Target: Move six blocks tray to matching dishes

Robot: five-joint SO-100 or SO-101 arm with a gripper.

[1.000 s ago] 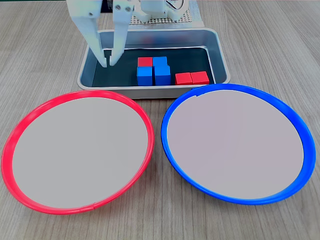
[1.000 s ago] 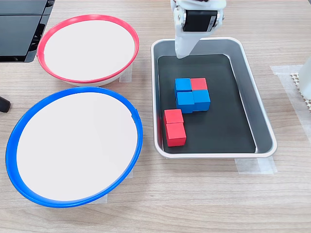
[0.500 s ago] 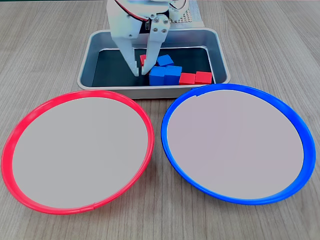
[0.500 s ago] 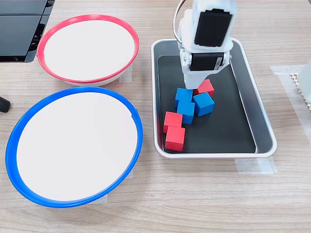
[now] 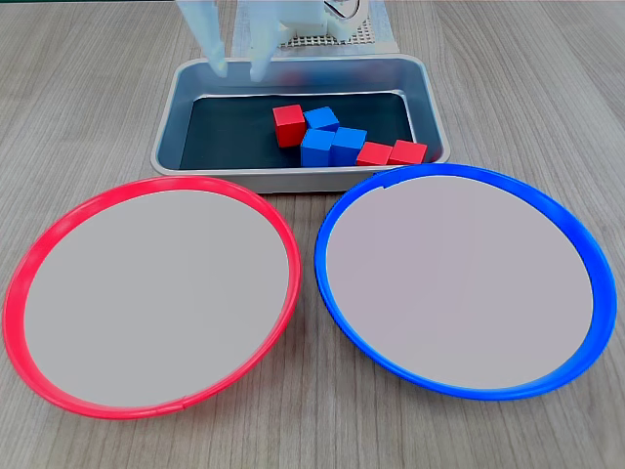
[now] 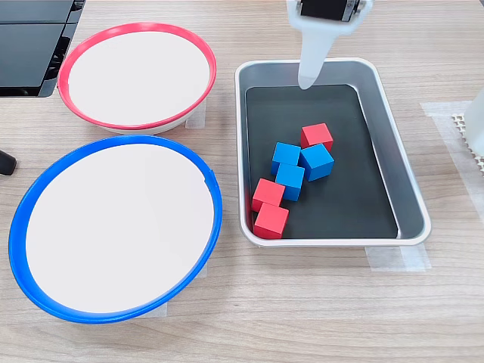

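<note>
The grey tray (image 5: 298,174) is sitting in the upper middle of a fixed view, and all six blocks are lying inside it, on its black floor; one red block (image 5: 288,125) is standing a little apart at the left of the group, with three blue blocks (image 5: 318,147) touching one another just beside it, and two red blocks (image 5: 390,152) are lying near the tray's right wall. In the other fixed view the same tray (image 6: 412,219) is occupying the right half of the frame, and the blocks are crowding its lower left part, with one red block (image 6: 270,221) almost touching the lower wall.

The gripper (image 5: 237,70) is hanging over the upper left edge of the tray, blurred; its two white fingers (image 5: 214,44) are standing apart, holding nothing. In the other fixed view the gripper (image 6: 307,82) is showing at the top of the frame, over the tray's upper end.

The red-rimmed dish (image 5: 29,264) is filling the lower left and the blue-rimmed dish (image 5: 596,293) the lower right; their rims are lying just beside each other and close under the tray's near wall. The left part of the tray floor is offering free room. A dark device (image 6: 34,45) is sitting at the upper left corner of the other view, beside the red-rimmed dish (image 6: 136,29); a white perforated base (image 5: 342,39) is standing behind the tray.
</note>
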